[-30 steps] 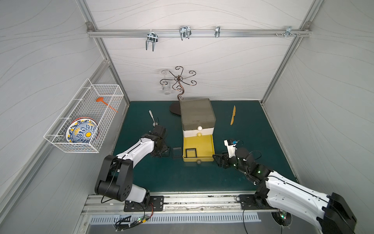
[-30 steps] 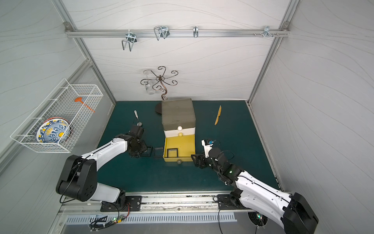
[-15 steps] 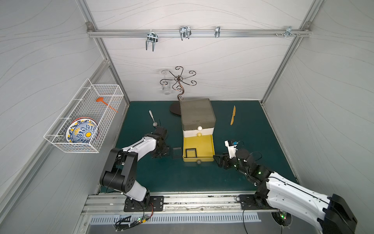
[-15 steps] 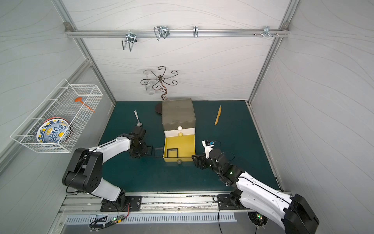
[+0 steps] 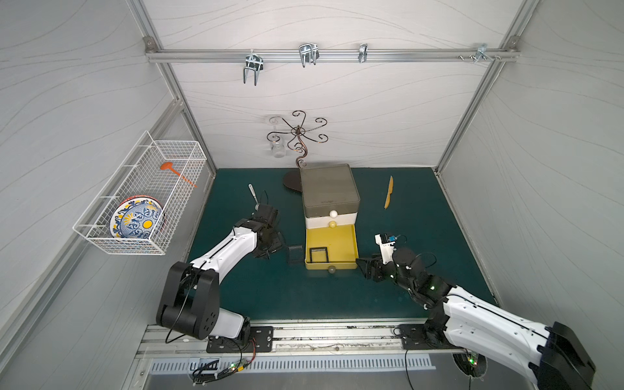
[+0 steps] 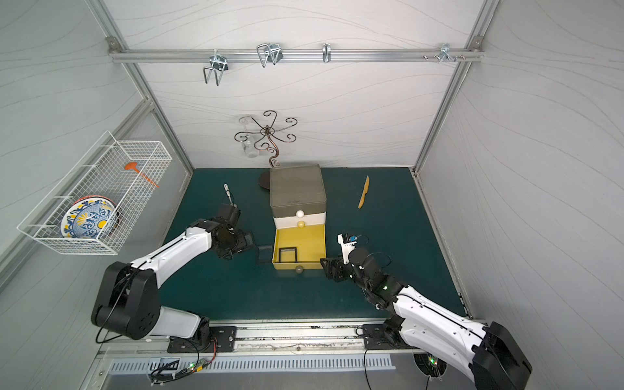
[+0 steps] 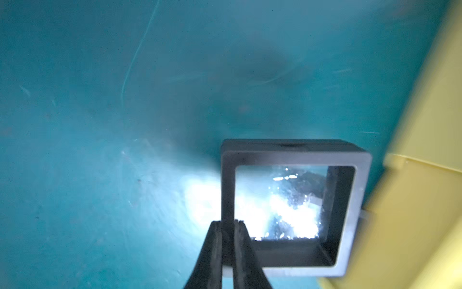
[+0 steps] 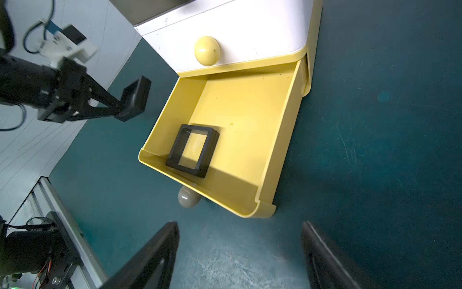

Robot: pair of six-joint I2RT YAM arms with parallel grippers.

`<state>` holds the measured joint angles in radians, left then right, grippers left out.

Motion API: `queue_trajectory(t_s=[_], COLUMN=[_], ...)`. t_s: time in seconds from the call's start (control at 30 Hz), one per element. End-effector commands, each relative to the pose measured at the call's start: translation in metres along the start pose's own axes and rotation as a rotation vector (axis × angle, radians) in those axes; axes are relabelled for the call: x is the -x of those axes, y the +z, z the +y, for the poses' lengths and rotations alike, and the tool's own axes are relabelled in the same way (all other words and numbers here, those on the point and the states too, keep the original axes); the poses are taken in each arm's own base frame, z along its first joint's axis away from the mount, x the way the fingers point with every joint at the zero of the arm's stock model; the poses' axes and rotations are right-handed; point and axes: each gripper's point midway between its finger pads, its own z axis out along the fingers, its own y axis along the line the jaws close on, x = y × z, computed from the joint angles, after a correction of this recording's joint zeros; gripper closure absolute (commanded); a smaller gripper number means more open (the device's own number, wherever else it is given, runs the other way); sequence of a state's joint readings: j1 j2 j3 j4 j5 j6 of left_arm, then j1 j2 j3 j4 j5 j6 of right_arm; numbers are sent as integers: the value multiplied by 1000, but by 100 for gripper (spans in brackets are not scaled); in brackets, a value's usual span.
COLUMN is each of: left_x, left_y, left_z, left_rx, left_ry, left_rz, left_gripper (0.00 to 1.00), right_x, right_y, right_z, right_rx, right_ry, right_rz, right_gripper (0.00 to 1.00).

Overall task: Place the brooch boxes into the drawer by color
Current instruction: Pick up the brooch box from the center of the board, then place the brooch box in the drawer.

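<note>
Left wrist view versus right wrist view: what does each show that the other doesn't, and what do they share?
Left wrist only: the grip close up, with the left gripper shut on one side of the held box, at its rim, and glare in its window.
Right wrist only: a second black box lying inside the open yellow drawer, the white tier above it, and the right gripper open and empty.
Both: the held box, the left gripper, part of the yellow drawer, the mat.

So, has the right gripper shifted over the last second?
No. The right gripper remains beside the open yellow drawer's knob-end corner, jaws open.
</note>
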<state>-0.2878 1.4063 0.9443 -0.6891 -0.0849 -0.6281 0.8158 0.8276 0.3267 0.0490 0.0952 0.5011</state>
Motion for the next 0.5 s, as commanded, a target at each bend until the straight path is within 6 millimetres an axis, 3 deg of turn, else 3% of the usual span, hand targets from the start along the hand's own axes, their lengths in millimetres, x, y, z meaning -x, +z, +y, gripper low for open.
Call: queue_trajectory(t_s=[0.0,0.17,0.47], left_x=[7,-22,-77], left_y=[-45,-64,-45], left_z=[-44,-85,-126], left_rx=[-123,-204,-233], left_ry=[121,268,362], left_rz=[-61,-55,1], left_gripper=[100,100,100], right_x=[0,4,-2], right_y=[-1,-5,-6], right_z=[-6,-6,-13], right_rx=[-25,-27,-48], right_ry=[19,24,44], right_rz=[-12,-28,-21], right_gripper=[18,19,18])
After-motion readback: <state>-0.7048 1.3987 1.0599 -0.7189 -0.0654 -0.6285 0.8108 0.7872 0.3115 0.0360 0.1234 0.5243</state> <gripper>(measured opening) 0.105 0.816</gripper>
